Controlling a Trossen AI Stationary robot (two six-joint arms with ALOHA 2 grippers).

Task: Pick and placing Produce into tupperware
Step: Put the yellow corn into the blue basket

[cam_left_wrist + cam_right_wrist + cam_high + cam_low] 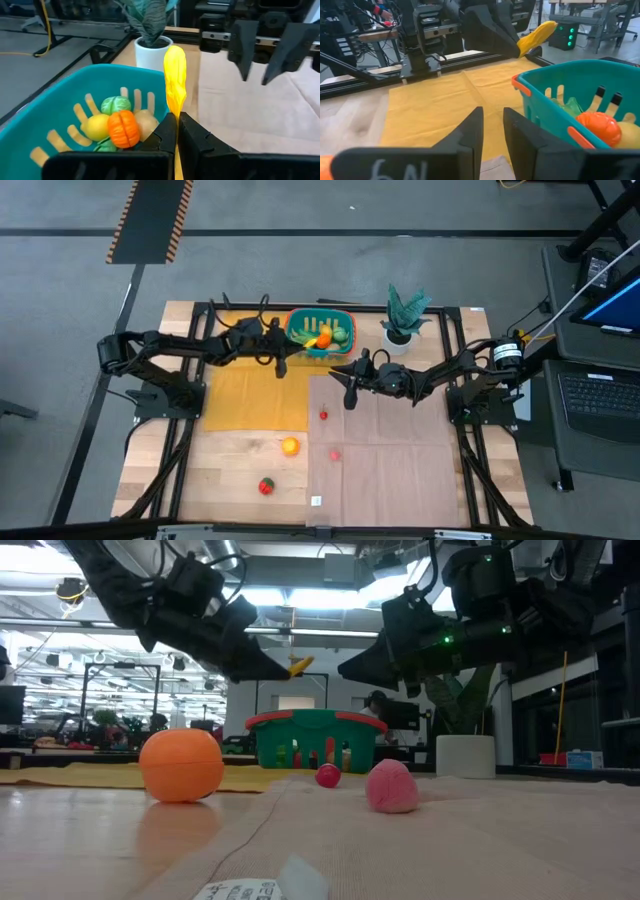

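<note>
So the left gripper (176,125) is clamped shut on a long yellow toy banana-ish piece of produce (175,80), holding it in the air just beside the teal slotted plastic basket with the orange-red rim (298,330), on the side nearest the yellow cloth (245,395). The basket already has an orange ribbed toy pumpkin (123,128), a yellow lemon-looking piece (96,126) and a green leafy one (116,105) in it. To do this step well, I'd move the piece fully over the rim toward the basket's middle before letting go, since it's long and could tip out over the edge if released too close to the wall. The right gripper (492,127) hovers empty just on the other side of the basket, fingers nearly together with a narrow gap. An orange ball (289,446), a red piece (266,486) and two small reddish pieces (323,415) lie well apart from the basket.
</note>
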